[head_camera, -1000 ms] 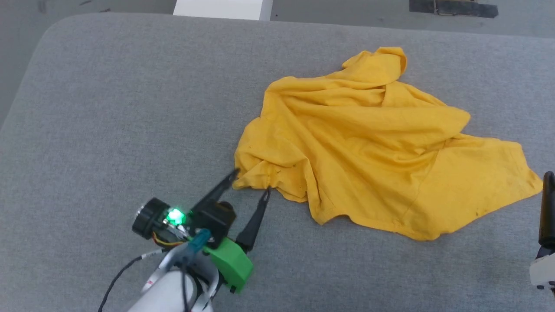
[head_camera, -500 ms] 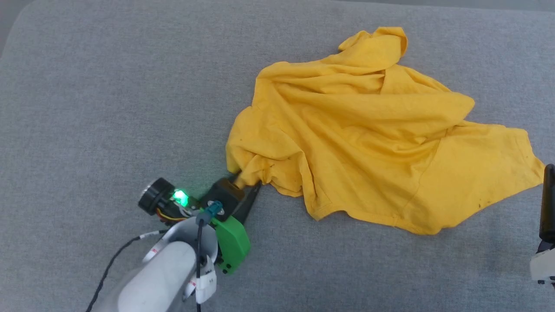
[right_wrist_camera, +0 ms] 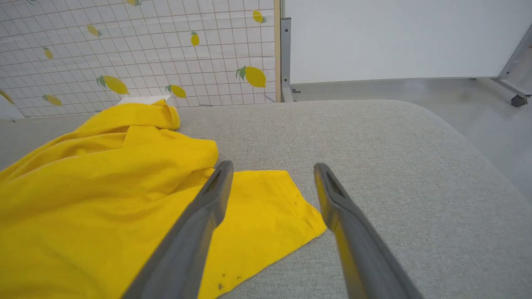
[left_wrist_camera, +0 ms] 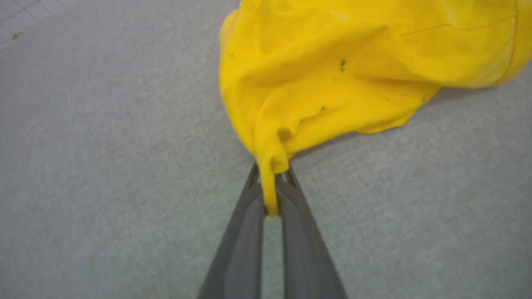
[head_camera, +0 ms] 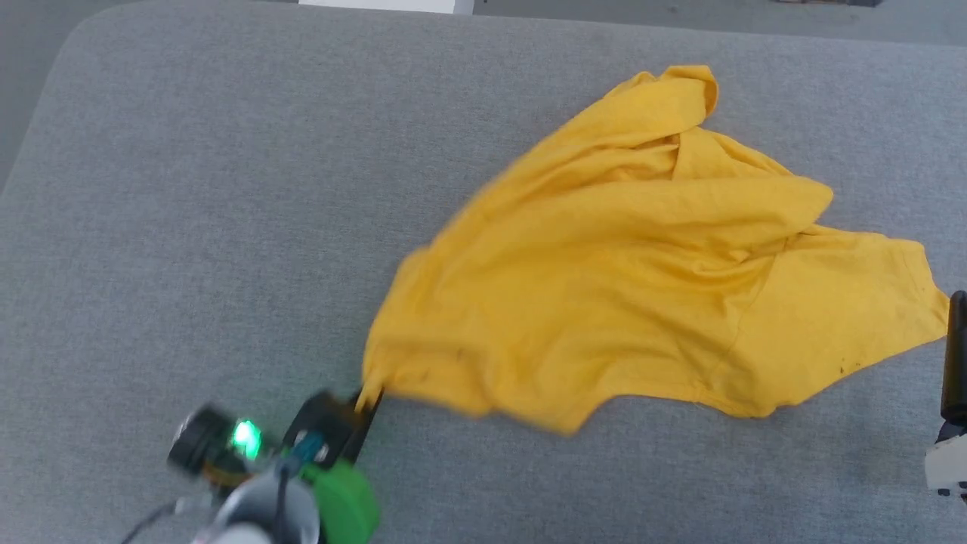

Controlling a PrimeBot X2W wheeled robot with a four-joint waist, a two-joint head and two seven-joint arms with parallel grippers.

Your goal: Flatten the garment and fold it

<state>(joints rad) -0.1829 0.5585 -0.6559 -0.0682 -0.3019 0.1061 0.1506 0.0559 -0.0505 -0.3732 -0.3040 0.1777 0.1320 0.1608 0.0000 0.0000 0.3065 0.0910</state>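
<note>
The garment is a bright yellow shirt lying crumpled on the grey padded table, with small dark spots near its hem. My left gripper is shut on the garment's near-left corner, and the cloth stretches from there toward the far right. In the left wrist view a twisted strip of the garment is pinched between the two fingers of the left gripper. My right gripper is open above the garment's right corner, nothing between its fingers. One right finger shows at the head view's right edge.
The table's rounded far-left corner and edge border the grey floor. A white block sits beyond the far edge. In the right wrist view a lemon-print screen and a white panel stand behind the table.
My left gripper closed on the garment's near-left corner and pulled it toward the near left, stretching out the folds. The right gripper stayed open and still. The head camera shifted.
</note>
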